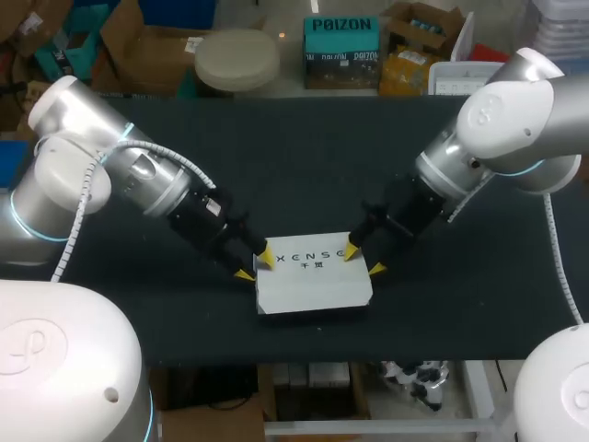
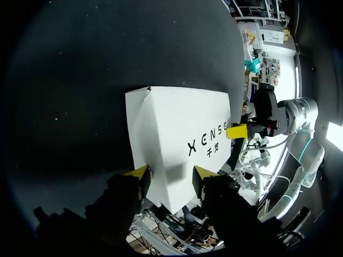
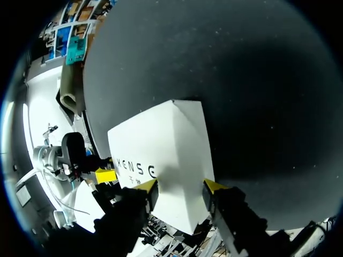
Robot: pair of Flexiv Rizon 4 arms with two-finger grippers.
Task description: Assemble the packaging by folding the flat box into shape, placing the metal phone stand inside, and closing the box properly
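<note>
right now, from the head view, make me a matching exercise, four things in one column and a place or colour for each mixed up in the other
Column one:
1 left arm
2 right arm
3 box
4 table

Column two:
a comes in from the view's right and ends at the box's right edge
b white, lying between the two arms' yellow tips
c black
d comes in from the view's left and ends at the box's left edge

Pairs: 1-d, 2-a, 3-b, 4-c
</note>
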